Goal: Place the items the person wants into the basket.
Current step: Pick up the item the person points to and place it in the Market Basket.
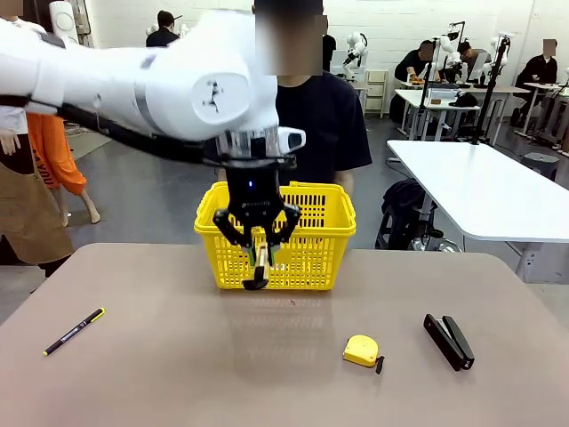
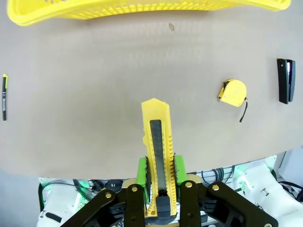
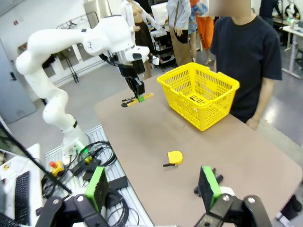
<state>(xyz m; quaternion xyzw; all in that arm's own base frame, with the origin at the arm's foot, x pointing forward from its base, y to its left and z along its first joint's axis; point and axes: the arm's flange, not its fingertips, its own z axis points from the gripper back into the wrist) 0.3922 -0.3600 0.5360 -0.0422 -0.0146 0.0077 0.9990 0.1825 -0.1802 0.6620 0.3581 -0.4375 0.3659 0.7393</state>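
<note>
Above grey-brown worktop (image 1: 178, 356), just short of yellow lattice plastic basket (image 1: 311, 258) | yellow-and-black utility knife (image 2: 157, 142) pinched near its tail by left gripper (image 1: 259, 258) | risk: long overhang may pivot, or clip basket rim.

Green-padded jaws clamp the utility knife (image 2: 158, 161) over the table (image 2: 94, 94) — basket (image 2: 142, 12) beyond, tape measure (image 2: 233, 92) and stapler (image 2: 286, 80) aside.

Robot lab: white worktables (image 1: 484, 191), seated workers (image 1: 416, 64) behind.
</note>
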